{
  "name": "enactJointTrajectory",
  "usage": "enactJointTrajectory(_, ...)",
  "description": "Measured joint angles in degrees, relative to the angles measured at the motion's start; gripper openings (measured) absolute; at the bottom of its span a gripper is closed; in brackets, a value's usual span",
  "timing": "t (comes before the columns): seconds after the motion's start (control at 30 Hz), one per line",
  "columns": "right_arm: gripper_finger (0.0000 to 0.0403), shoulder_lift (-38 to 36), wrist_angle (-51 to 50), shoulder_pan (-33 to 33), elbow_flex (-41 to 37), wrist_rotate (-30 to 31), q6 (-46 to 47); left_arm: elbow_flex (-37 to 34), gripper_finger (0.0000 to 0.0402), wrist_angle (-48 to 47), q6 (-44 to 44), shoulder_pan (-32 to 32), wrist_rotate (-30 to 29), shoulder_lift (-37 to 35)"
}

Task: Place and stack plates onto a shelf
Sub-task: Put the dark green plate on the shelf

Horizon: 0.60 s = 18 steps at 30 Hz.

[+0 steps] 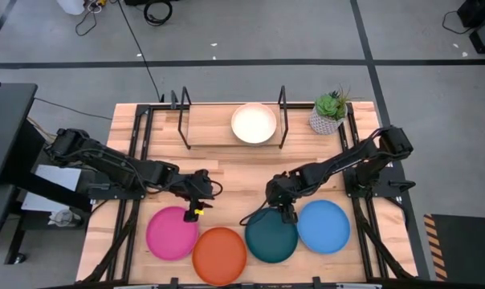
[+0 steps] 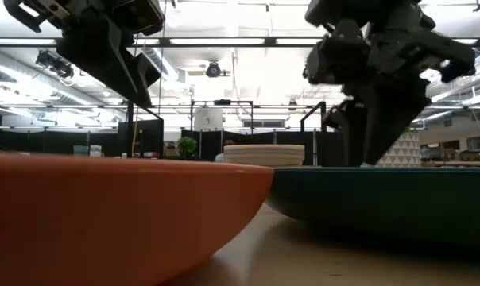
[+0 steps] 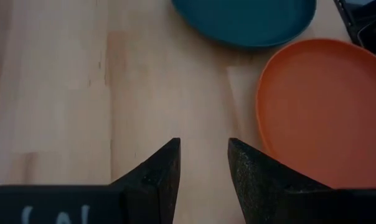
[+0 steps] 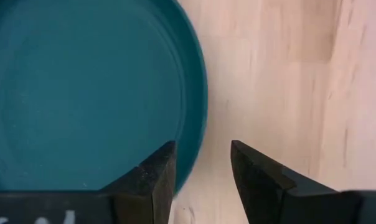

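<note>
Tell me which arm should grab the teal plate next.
Right, probably. The right gripper hangs open at the teal plate's rim, jaws straddling the edge in its wrist view. The left gripper sits by the magenta plate.

We see even, bright overhead light with soft shadows. In the low view, the orange plate (image 2: 105, 214) blurs; ceiling strips behind it glare.

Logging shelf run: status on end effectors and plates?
Left end effector open, empty, over bare wood by round magenta plastic plate. Right end effector open at round teal plastic plate's rim. Pale plate stack on wooden shelf.
</note>
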Motion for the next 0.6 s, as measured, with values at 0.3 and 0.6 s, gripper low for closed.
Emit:
enactJointTrajectory(0.3,0.0151,3.43,0.24,0.73,0.01,-0.44,1.49,0.00,0.0140,-0.29,2.92,-0.02,-1.62,0.00)
enactJointTrajectory(0.6,0.0018,3.70,0.87,-0.06,0.17,-0.61,2.52,0.00,0.0140,-0.23,5.44,0.00,-2.14,0.00)
